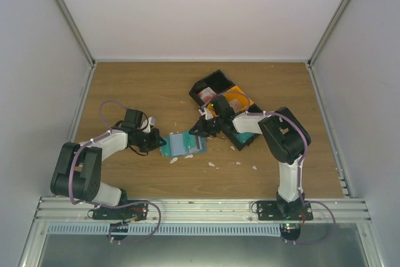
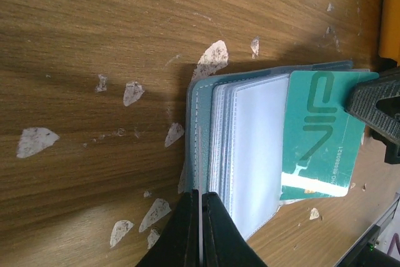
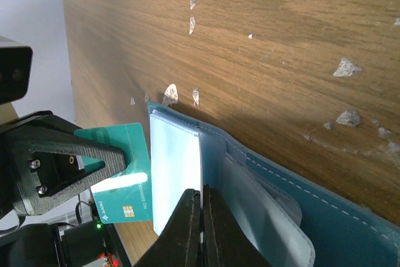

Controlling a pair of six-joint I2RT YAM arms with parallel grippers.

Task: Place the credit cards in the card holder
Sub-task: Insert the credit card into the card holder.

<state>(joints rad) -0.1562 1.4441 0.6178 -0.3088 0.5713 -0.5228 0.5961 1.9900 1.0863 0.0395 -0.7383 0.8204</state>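
Left gripper (image 2: 201,199) and right gripper (image 3: 201,193) are pinched shut, each on a green card. The card (image 2: 315,136) seems only part-way into the holder (image 2: 199,110); a nudge could slide it out.

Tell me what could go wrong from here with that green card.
The card sits only partly over the clear sleeves of the holder, so it could slip off instead of seating. The left jaws pinch a green card; pushing may twist it loose. The sleeves are stacked tight, so it might enter the wrong gap.
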